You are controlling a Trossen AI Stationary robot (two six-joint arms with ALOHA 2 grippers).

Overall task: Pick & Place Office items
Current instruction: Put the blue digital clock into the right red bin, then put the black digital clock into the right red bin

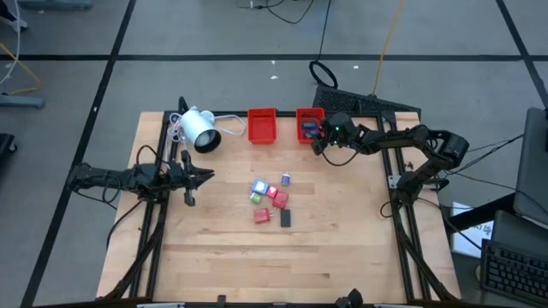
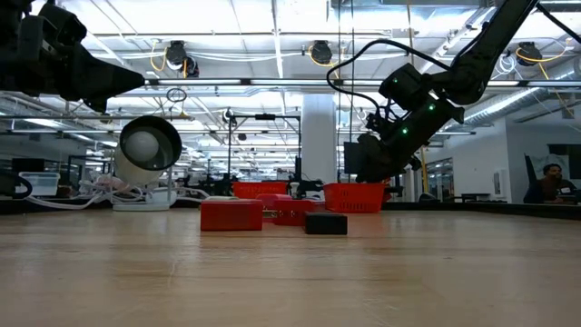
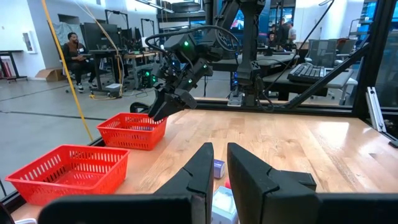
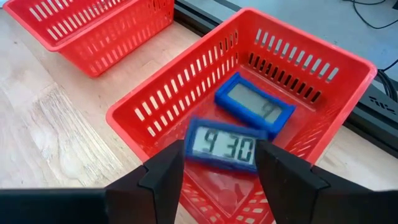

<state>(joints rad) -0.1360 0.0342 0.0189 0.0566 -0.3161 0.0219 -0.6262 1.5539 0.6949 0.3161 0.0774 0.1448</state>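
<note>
Several small office items (image 1: 270, 201) lie mid-table: red, green, pale blue and black (image 1: 285, 218) blocks; in the low view a red block (image 2: 231, 215) and the black one (image 2: 325, 222) show. My right gripper (image 4: 221, 165) hovers open over the right red tray (image 4: 155, 115). A blue-framed clock reading 9 30 (image 4: 224, 144) appears blurred just beyond its fingertips, above the tray floor. A second blue clock (image 4: 255, 102) lies flat in the tray. My left gripper (image 3: 220, 168) waits at the table's left (image 1: 201, 177), its fingers nearly together, holding nothing.
A second red tray (image 1: 262, 125) stands left of the first at the far edge. A white cylindrical lamp (image 1: 199, 128) with a cable lies at the far left. Bare wood spreads along the near half of the table (image 1: 274, 265). People sit in the room beyond.
</note>
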